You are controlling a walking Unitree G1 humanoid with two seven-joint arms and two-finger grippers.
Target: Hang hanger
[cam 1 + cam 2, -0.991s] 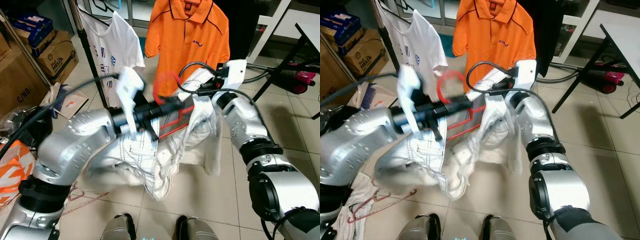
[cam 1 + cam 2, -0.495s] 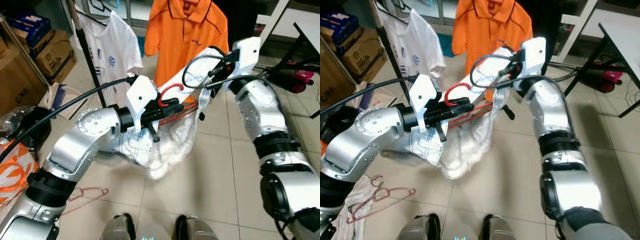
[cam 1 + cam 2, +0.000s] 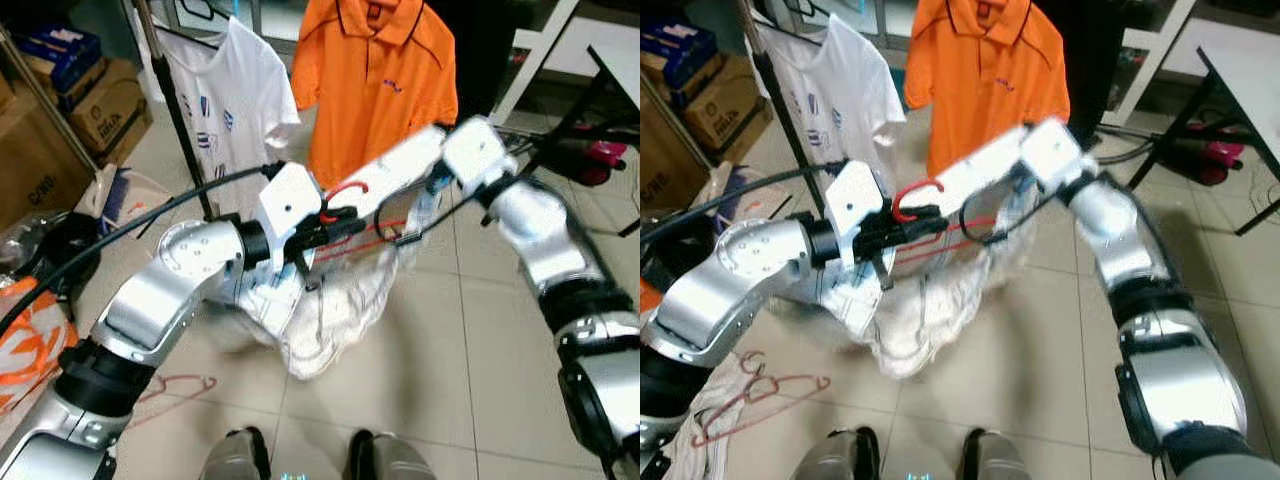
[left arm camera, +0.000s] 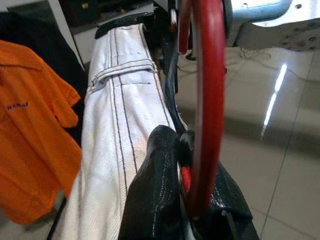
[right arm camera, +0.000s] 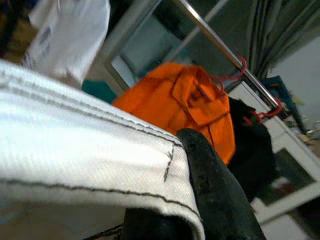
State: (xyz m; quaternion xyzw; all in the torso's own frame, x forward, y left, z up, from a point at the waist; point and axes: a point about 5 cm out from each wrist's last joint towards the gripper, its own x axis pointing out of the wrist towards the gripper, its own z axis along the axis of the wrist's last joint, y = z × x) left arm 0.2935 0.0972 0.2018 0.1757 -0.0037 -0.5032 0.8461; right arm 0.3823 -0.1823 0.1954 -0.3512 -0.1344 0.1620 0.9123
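My left gripper [image 3: 335, 222] is shut on a red hanger [image 3: 342, 190] just below its hook, held out in front of my chest. White trousers [image 3: 330, 305] with dark stitching are draped over the hanger and sag toward the floor. In the left wrist view the red hanger [image 4: 206, 100] stands between the black fingers [image 4: 160, 200], with the trousers' waistband [image 4: 120, 125] beside it. My right gripper [image 5: 175, 200] is shut on the waistband hem; one black finger [image 5: 210, 185] presses on top of the cloth. The right arm [image 3: 520, 220] is blurred.
A clothes rack pole [image 3: 175, 100] and rail [image 5: 220, 47] carry an orange polo shirt [image 3: 375, 80] and a white T-shirt [image 3: 235, 100]. A spare red hanger [image 3: 170, 390] lies on the tiles at the left. Cardboard boxes [image 3: 100, 110] stand far left; black table legs [image 3: 560, 130] stand right.
Both arms still hold the hanger and trousers up off the floor. Over the last half second the right arm has turned its gripper, now blurred.
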